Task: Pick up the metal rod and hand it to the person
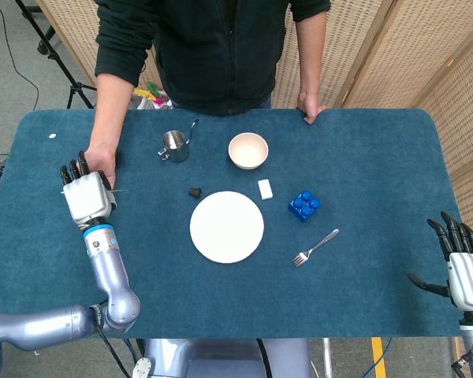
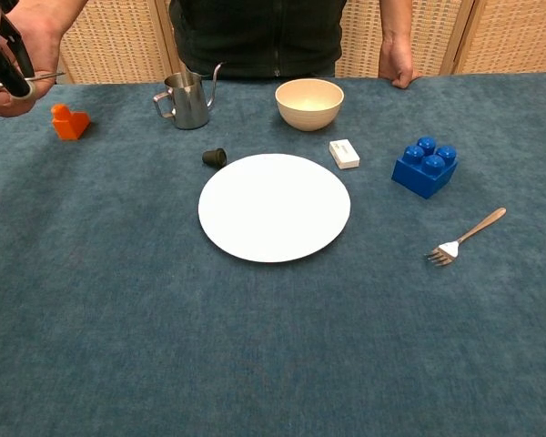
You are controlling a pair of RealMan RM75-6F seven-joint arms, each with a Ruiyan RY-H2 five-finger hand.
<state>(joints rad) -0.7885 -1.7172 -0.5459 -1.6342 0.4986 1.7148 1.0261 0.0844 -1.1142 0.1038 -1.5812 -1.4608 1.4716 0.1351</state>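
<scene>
At nine o'clock on the table (image 1: 378,157), the thin metal rod (image 2: 38,78) is pinched in the left hand (image 1: 87,195) against the person's open palm (image 2: 23,68), while the right hand (image 1: 463,272) is held empty, fingers spread, at four o'clock.

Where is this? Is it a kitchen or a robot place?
Probably a robot test room, not a kitchen. A table covered in blue cloth stands between woven wicker screens, with a black tripod stand and cables on the bare floor behind it.
</scene>
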